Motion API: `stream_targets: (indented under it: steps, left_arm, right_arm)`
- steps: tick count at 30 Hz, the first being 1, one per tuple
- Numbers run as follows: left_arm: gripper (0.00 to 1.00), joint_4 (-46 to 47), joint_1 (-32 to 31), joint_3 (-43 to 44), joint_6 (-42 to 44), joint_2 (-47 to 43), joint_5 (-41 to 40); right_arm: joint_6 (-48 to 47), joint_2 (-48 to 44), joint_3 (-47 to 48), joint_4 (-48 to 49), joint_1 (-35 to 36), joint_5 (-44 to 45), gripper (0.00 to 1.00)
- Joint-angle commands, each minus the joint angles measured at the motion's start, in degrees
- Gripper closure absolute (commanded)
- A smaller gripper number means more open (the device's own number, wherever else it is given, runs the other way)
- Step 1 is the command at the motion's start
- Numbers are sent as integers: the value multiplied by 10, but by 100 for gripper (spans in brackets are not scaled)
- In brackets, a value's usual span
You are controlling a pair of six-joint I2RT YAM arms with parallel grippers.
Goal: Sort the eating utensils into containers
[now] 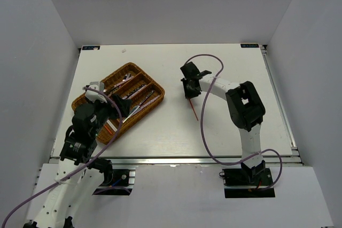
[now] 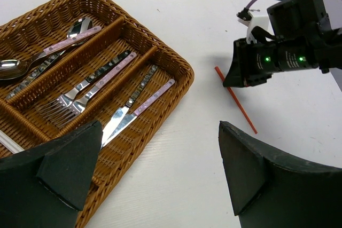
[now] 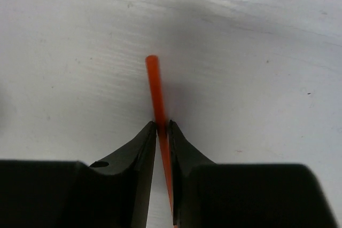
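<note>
A red chopstick [image 3: 154, 84] is pinched near one end between my right gripper's [image 3: 162, 126] shut fingers. In the top view the chopstick [image 1: 193, 109] trails toward the front from the right gripper [image 1: 188, 93], low over the white table. The brown wicker tray [image 2: 181, 69] holds spoons [image 2: 53, 46], forks [image 2: 91, 86] and knives [image 2: 136, 108] in separate long compartments. A thin white chopstick [image 2: 7, 142] shows at the tray's near left. My left gripper [image 2: 160, 132] is open and empty, hovering over the tray's near right edge [image 1: 124, 108].
The tray [image 1: 133, 66] lies diagonally on the left half of the table. The right arm's purple cable [image 1: 206, 132] loops over the table's middle. Grey walls enclose the left, back and right sides.
</note>
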Motion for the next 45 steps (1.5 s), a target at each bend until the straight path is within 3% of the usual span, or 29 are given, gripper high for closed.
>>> stream_targets:
  steps: [1, 9, 13, 18, 22, 25, 27, 28, 30, 31, 32, 37, 45]
  left_arm:
    - [2, 5, -6, -3, 3, -9, 0]
    - [2, 6, -7, -3, 4, -6, -1]
    - [2, 5, -8, -3, 3, -9, 0]
    - [2, 1, -8, -6, -2, -6, -39]
    - [2, 7, -7, -5, -3, 16, -27]
    - [2, 14, -7, 2, -23, 51, 38]
    - [2, 82, -7, -14, -58, 69, 175]
    - [2, 125, -7, -29, -124, 75, 233]
    - [2, 346, -14, -106, -221, 82, 355]
    - [2, 419, -22, -132, -303, 81, 366]
    - [2, 500, -45, -155, -319, 79, 363]
    - [2, 473, -171, -116, -237, 125, 295]
    - [10, 415, -220, -78, -189, 206, 225]
  right_arm:
    - [-5, 45, 0, -73, -12, 8, 79]
    - [-16, 52, -22, -81, -13, 24, 95]
    - [-27, 32, -53, -52, -12, -26, 100]
    - [2, -103, -109, 23, -12, -65, 100]
    - [28, -200, -143, 96, -9, -76, 100]
    - [50, -264, -186, 139, -6, -136, 100]
    - [71, -318, -227, 193, -4, -190, 100]
    - [86, -337, -249, 222, -3, -208, 100]
    - [145, -395, -313, 327, -3, -244, 100]
    - [166, -411, -332, 362, -2, -280, 100]
    - [205, -425, -348, 392, -2, -297, 100]
    - [272, -484, -388, 513, 33, -358, 100]
    - [283, -554, -390, 525, 78, -322, 100]
